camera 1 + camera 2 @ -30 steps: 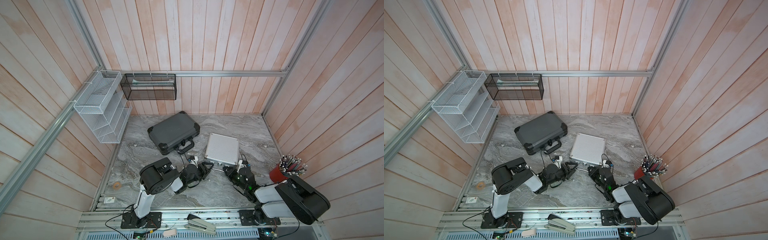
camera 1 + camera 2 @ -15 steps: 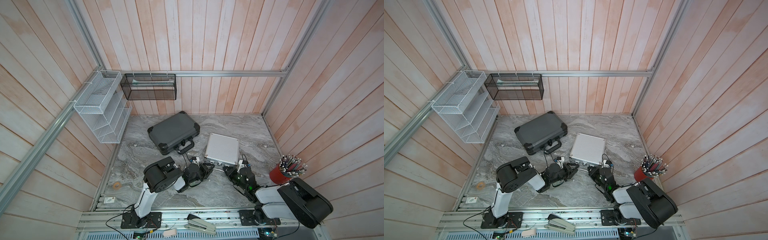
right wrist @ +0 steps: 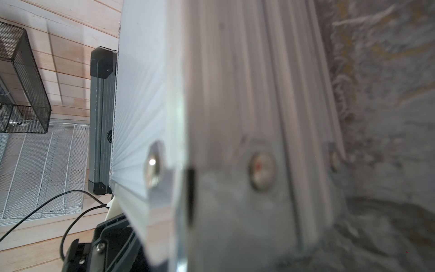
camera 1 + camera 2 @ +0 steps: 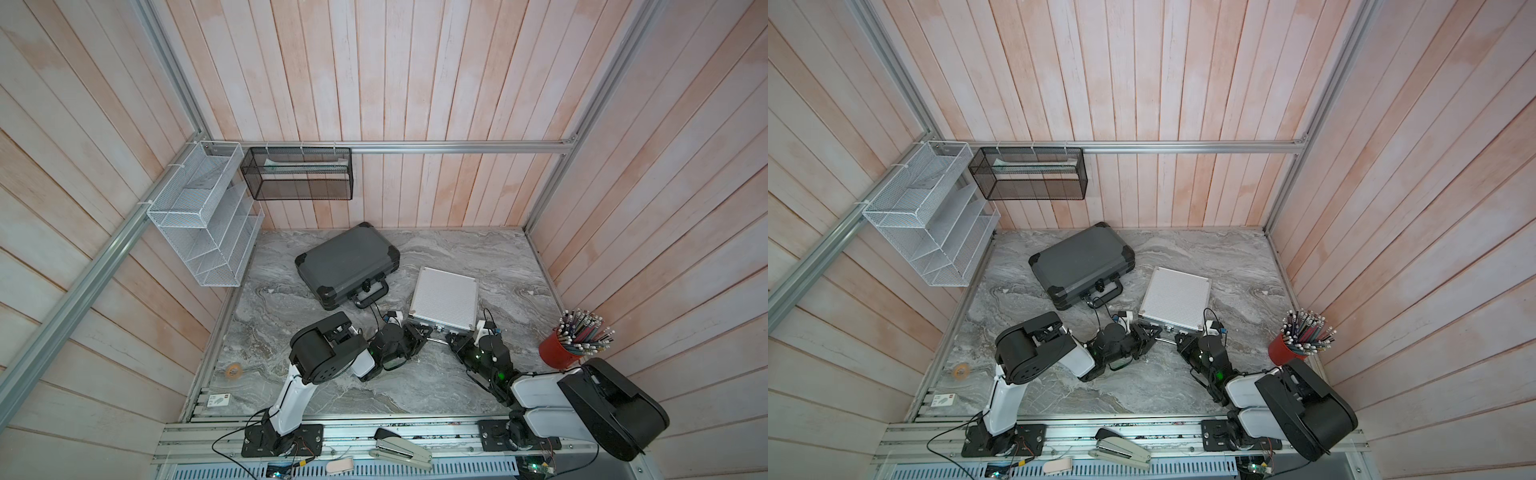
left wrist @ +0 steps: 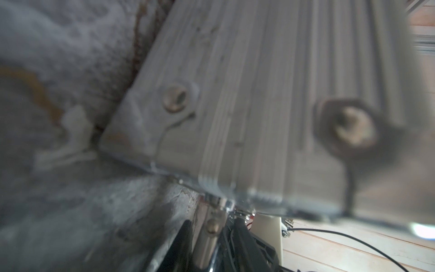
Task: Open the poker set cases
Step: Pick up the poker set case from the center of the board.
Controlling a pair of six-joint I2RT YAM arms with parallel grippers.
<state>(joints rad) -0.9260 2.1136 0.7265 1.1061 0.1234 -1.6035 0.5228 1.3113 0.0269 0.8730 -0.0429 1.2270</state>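
Flanking the front edge of the silver case (image 4: 444,297) on the marble table (image 4: 478,253): left gripper (image 4: 417,332) at one corner, grip state unreadable; right gripper (image 4: 456,341) at the other, clenched. Dark grey case (image 4: 347,262) lies behind, both lids closed.

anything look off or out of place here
Nothing spilled or broken. Both closed cases sit skewed to the table edges: the dark grey case and the silver case. A stapler lies off the table on the front rail.

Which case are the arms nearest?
The small ribbed silver case, right at their tips; the bigger dark grey case lies apart, farther back.
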